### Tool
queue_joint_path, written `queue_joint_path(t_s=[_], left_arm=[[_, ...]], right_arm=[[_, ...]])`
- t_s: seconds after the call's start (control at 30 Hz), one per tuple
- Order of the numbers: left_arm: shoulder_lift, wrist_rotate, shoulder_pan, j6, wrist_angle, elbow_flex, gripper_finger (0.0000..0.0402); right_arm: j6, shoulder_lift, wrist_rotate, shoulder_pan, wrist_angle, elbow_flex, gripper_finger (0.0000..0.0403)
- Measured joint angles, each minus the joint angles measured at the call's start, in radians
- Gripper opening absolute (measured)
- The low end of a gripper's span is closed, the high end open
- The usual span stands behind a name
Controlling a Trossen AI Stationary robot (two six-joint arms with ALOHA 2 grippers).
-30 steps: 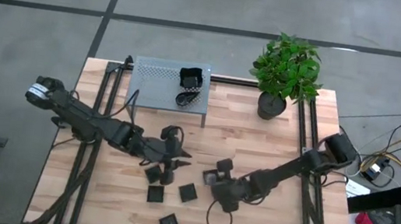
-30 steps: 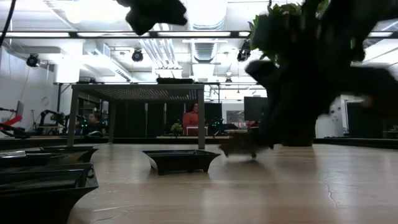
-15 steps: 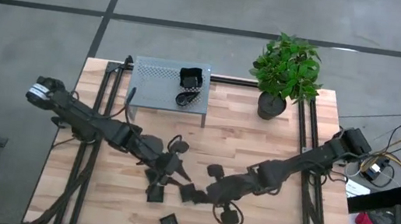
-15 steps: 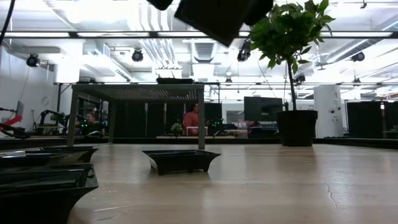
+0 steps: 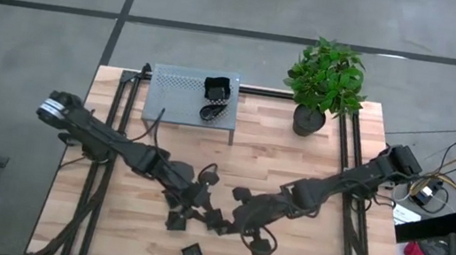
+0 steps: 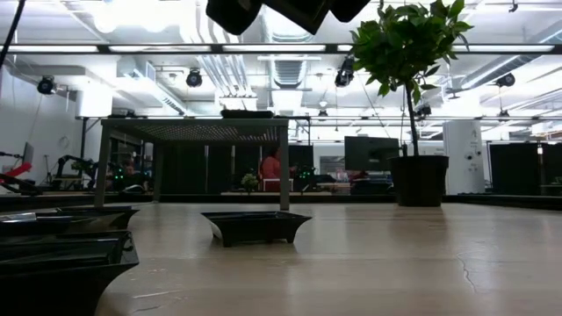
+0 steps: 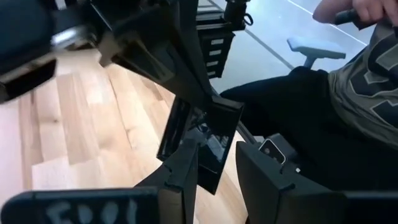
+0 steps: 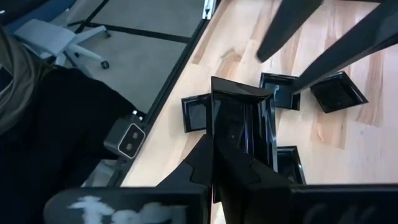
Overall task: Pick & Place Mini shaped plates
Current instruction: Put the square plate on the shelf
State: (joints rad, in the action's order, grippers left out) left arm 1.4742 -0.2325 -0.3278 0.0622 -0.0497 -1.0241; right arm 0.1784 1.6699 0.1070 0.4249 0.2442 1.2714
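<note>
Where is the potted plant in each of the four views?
High view: the potted plant at the table's far edge, right of centre.
Low view: right of centre, far across the table.
Left wrist view: not in it.
Right wrist view: not in it.
Shared landmark: the grey mesh stand, left of the plant in both.

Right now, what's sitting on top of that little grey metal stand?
On the perforated stand lie two mini plates: a square one and a leaf-shaped one. From above, its top hides the table beneath.

Glossy black mini shaped plates
</note>
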Motion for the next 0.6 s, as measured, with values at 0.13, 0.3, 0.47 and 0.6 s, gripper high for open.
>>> queue_joint_path(t_s=[0.13, 0.3, 0.47, 0.6], left_arm=[[0.023, -0.015, -0.002, 0.011, -0.006, 0.0, 0.0104], [0.032, -0.019, -0.003, 0.018, -0.007, 0.0, 0.0104], [0.032, -0.019, -0.002, 0.018, -0.008, 0.0, 0.0101], [0.032, -0.019, -0.002, 0.019, -0.007, 0.0, 0.009]], right_arm=[[0.023, 0.001, -0.001, -0.011, -0.003, 0.0, 0.0008], [0.024, 0.001, -0.001, -0.018, -0.003, -0.001, 0.0008], [0.023, 0.001, -0.001, -0.021, -0.004, -0.001, 0.0008], [0.024, 0.001, -0.001, -0.02, -0.014, -0.002, 0.0008]])
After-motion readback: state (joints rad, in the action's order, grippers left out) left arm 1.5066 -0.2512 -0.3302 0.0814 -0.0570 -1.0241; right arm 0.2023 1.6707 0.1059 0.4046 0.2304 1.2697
